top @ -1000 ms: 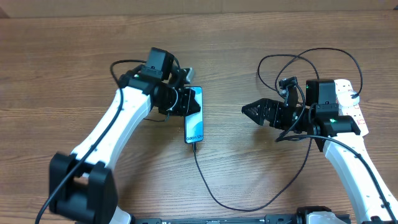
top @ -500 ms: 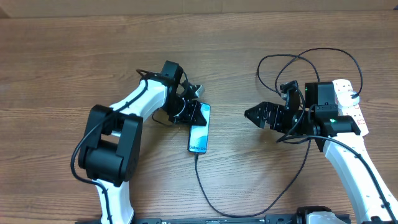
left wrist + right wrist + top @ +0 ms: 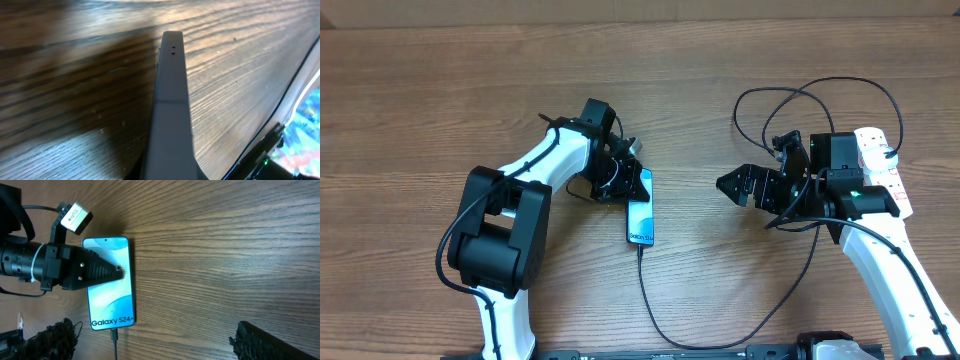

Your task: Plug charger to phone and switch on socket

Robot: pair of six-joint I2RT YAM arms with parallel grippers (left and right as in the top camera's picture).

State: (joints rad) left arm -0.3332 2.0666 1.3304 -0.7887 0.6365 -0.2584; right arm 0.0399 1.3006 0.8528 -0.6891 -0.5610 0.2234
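The phone [image 3: 640, 218] lies flat and face up at mid-table, its lit screen [image 3: 107, 305] reading "Galaxy S24+". The charger's black connector [image 3: 114, 335] sits in the phone's bottom port. Its thin cable [image 3: 655, 305] loops toward the front and up to the right. My left gripper [image 3: 641, 184] is shut, with its dark tip [image 3: 120, 269] resting on the upper screen; the left wrist view shows it as one grey bar [image 3: 172, 40]. My right gripper [image 3: 724, 185] hangs open to the right of the phone, with nothing between its fingers [image 3: 272, 342]. The white socket [image 3: 882, 160] is partly hidden under the right arm.
Slack charger cable [image 3: 820, 92] coils behind the right arm. A small silver camera on a bracket sticks out beside the left wrist. Bare wooden table [image 3: 420, 100] surrounds everything, and a cardboard edge runs along the far side.
The left arm has swung its elbow in and turned its wrist. The phone has slid slightly right and toward the front under the shut tip. The right gripper has drifted slightly right.
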